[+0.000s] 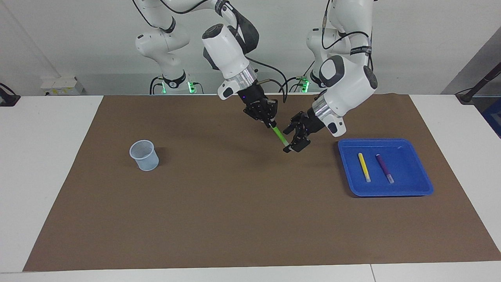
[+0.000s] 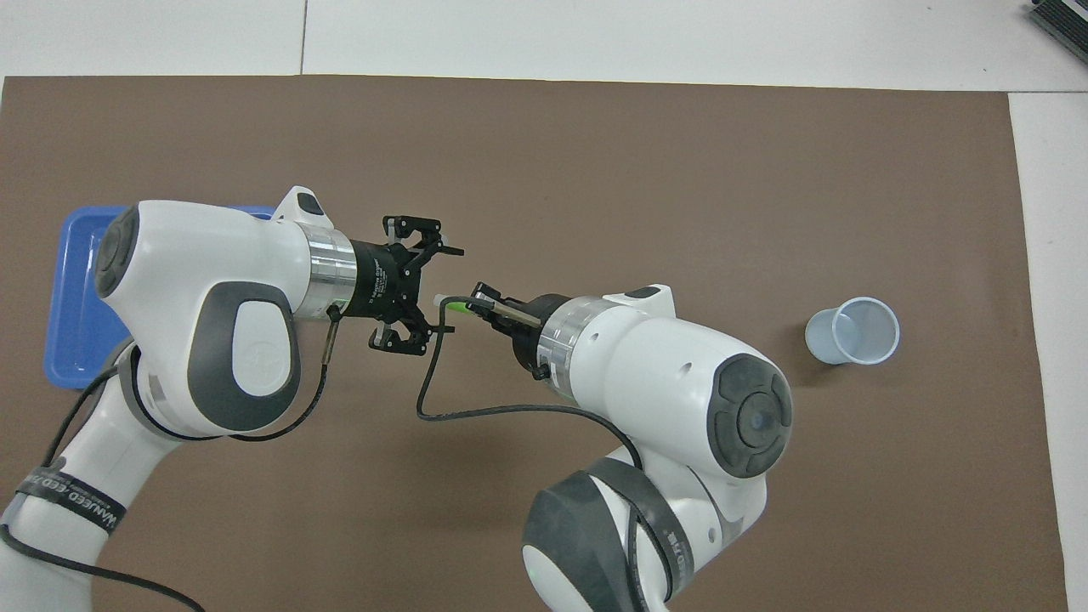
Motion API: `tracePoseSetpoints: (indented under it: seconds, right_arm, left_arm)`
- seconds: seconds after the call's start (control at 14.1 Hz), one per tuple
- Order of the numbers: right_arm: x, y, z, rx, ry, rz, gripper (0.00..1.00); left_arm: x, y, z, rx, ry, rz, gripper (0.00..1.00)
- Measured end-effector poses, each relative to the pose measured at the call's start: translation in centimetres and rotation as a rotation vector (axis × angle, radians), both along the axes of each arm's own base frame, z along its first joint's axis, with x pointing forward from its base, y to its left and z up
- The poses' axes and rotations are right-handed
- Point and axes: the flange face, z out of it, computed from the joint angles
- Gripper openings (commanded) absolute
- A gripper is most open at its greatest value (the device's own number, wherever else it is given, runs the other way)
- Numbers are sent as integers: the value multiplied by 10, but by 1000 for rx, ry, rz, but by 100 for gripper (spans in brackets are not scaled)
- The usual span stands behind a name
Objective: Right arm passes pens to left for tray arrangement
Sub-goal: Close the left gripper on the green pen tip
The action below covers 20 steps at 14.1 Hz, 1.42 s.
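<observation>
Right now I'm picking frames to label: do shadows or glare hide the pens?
Facing view: even light, soft shadow only, green pen, yellow pen and purple pen plain. Overhead view: left arm covers much of the tray.

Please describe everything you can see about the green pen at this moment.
The green pen is a slim, bright green marker with a whitish tip, plastic by its look. It is in the air over the brown mat, tilted, tip pointing down toward the left arm's end. The right hand is shut on its upper end. The left hand, open, is at the pen's lower end; whether it touches the pen cannot be told.
</observation>
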Motion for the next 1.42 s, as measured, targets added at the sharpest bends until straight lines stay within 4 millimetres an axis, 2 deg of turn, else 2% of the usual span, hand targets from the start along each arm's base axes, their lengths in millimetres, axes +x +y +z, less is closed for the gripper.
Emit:
tracePoseSetpoints:
  seconds: [0.14, 0.43, 0.57, 0.78, 0.92, 1.06, 1.13, 1.42]
  right_arm:
    - [0, -1, 0, 0, 0, -1, 0]
    - [1, -2, 0, 0, 0, -3, 0]
    - [1, -2, 0, 0, 0, -3, 0]
    - [1, -2, 0, 0, 0, -4, 0]
    - [2, -2, 0, -1, 0, -4, 0]
    - [2, -2, -1, -1, 1, -4, 0]
    - [2, -2, -1, -1, 1, -4, 0]
    - [1, -2, -1, -2, 2, -4, 0]
  left_arm:
    - [-4, -5, -2, 1, 3, -4, 74]
    - [-7, -2, 3, -4, 24, -21, 64]
    - [-8, 0, 7, -7, 33, -27, 37]
    - [-8, 0, 9, -8, 33, -31, 35]
    - [-9, 0, 9, -8, 33, -32, 26]
    - [-9, 0, 9, -8, 33, -32, 3]
    - [-9, 0, 9, -8, 33, -32, 0]
    - [-8, 1, 8, -8, 34, -31, 0]
